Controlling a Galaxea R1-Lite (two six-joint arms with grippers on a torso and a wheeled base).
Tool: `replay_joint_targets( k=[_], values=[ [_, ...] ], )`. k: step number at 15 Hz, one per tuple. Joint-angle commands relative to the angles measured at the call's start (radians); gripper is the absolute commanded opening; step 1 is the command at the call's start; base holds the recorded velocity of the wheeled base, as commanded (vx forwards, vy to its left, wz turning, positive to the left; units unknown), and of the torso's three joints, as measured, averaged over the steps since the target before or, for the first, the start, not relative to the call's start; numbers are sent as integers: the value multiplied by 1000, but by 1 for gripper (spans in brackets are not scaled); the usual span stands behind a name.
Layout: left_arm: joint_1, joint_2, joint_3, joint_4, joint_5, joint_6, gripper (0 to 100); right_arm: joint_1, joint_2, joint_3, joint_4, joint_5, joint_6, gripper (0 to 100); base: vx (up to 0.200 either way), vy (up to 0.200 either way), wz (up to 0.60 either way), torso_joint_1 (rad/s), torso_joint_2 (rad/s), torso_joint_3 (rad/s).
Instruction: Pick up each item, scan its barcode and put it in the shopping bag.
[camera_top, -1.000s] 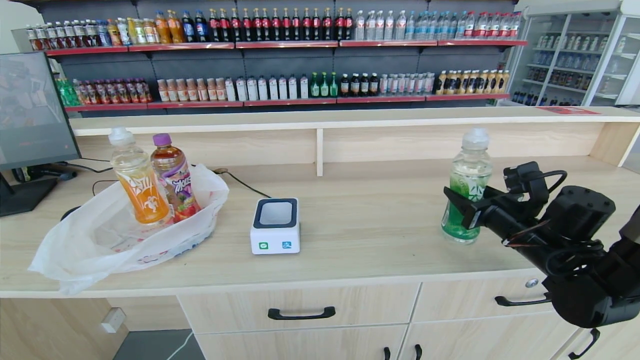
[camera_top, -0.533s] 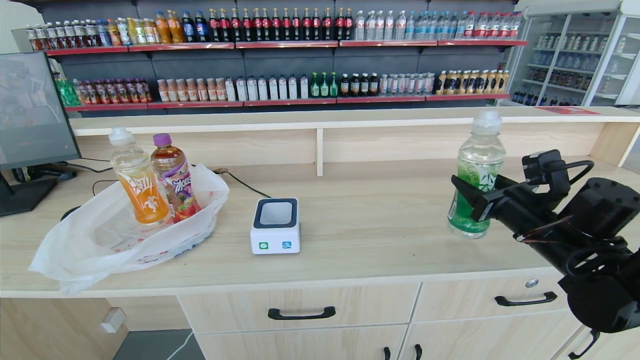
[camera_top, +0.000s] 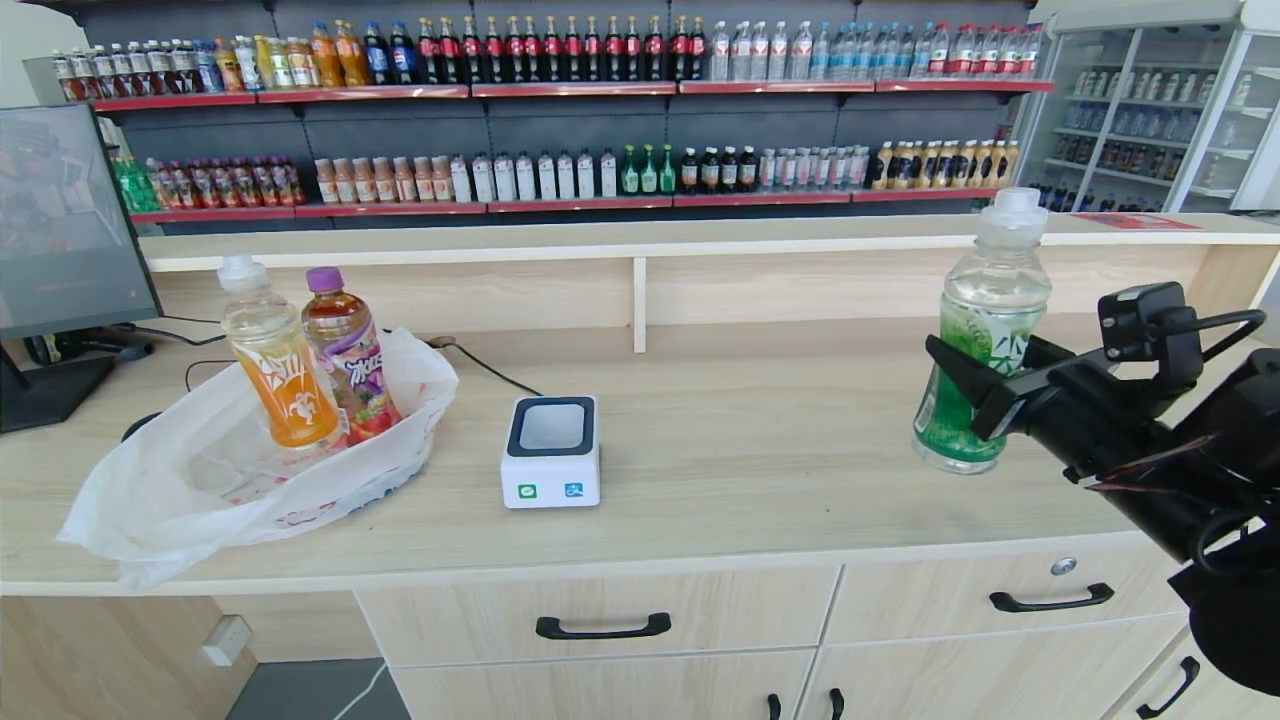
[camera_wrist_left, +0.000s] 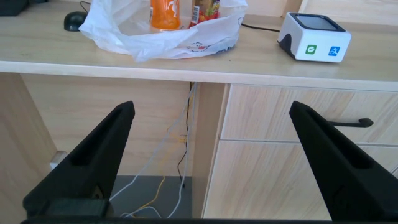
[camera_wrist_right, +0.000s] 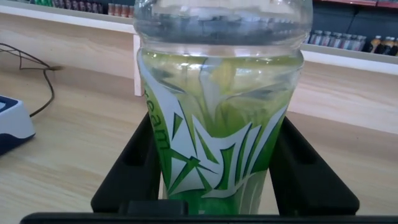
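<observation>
At the right end of the pale wooden table (camera_top: 760, 460), the robot's right pincer (camera_top: 968, 388) is clamped around the lower half of a clear plastic bottle with a green label and a white cap (camera_top: 985, 330), one black finger on each side of the label. The bottle stands upright in the grip. Its base is clear of the wood.

The left pincer (camera_wrist_left: 211, 168) hangs below the table's front edge, facing the drawer fronts (camera_wrist_left: 292, 118). Its two black fingers are spread wide with nothing between them.

On the left part of the table a white plastic shopping bag (camera_top: 190, 490) lies slumped open. Two bottles stand upright in it, side by side and touching: an orange drink bottle with a white cap (camera_top: 275, 365) and a brown drink bottle with a purple cap (camera_top: 347, 352).

Between the bag and the held bottle, nearer the bag, sits a small white box scanner with a dark-framed window on top (camera_top: 551, 450). A black cable (camera_top: 490, 372) runs from behind it toward the bag. A dark monitor (camera_top: 60, 220) stands at the far left edge of the table, and behind the table rise red-edged shelves of bottled drinks (camera_top: 580, 90).
</observation>
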Motion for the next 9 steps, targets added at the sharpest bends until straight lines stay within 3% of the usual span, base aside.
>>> replay_joint_targets(
  k=[1, 9],
  values=[
    [0, 0, 0, 0, 0, 0, 100, 7, -59, 31, -1, 0, 0, 0, 0, 0, 0, 0, 0, 0],
    [0, 0, 0, 0, 0, 0, 100, 22, -177, 129, -1, 0, -2, 0, 0, 0, 0, 0, 0, 0]
  ],
)
